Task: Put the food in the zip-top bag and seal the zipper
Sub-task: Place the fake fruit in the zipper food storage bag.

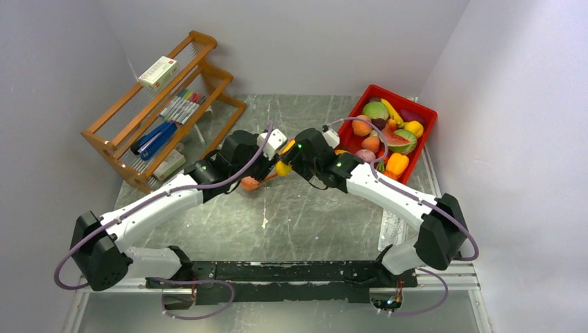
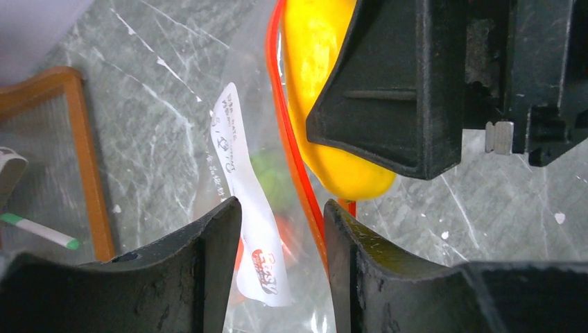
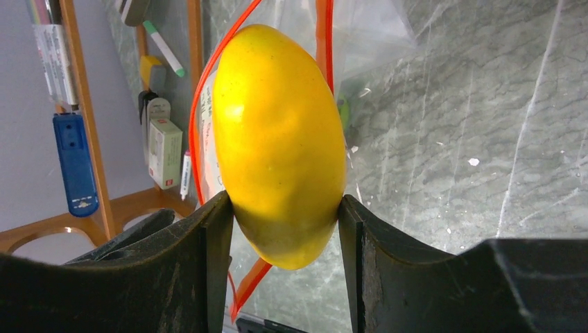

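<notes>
Above the black base rail [image 1: 298, 274], the left arm [image 1: 149, 208] and right arm [image 1: 388, 195] wear white shells between bulky black joints. A lilac cable [image 1: 66, 267] loops beside each. The fingers [image 2: 201, 270] are matte black curved wedges.

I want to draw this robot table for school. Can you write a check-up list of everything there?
Surface: grey marbled table, scratched.
Job's things: bag between the arms, zipper open; yellow fruit in its mouth; more food in the red bin.
Clutter: wooden rack with pens, boxes and a blue tool.
Grippers: left has fingers apart around the bag, grip unclear; right shut on the fruit.
Cables: purple cables looping along both arms.
Surroundings: pale walls on three sides.
</notes>
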Robot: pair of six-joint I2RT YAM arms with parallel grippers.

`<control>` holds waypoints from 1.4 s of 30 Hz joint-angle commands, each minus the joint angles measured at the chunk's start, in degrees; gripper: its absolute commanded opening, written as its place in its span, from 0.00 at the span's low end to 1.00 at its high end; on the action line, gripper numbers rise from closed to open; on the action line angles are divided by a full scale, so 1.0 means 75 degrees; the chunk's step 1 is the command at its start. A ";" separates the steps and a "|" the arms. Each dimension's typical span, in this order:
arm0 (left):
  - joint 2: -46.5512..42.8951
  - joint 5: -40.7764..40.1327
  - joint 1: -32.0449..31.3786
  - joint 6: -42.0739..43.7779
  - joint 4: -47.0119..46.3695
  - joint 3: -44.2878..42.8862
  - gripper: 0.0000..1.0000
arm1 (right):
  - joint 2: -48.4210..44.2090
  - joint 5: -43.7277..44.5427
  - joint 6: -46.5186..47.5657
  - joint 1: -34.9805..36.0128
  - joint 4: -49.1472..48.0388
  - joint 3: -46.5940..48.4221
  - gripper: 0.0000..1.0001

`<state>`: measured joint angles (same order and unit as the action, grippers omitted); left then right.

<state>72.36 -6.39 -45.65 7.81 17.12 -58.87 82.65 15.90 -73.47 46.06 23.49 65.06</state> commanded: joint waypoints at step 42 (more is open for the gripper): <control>-0.0600 -0.0388 -0.0435 -0.0670 -0.0613 0.0000 0.07 | 0.0358 -0.1503 -0.1279 -0.0366 -0.0359 0.0377 0.50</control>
<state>72.25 -11.90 -48.47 6.63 14.94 -59.00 85.23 8.23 -77.10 44.05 19.20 65.63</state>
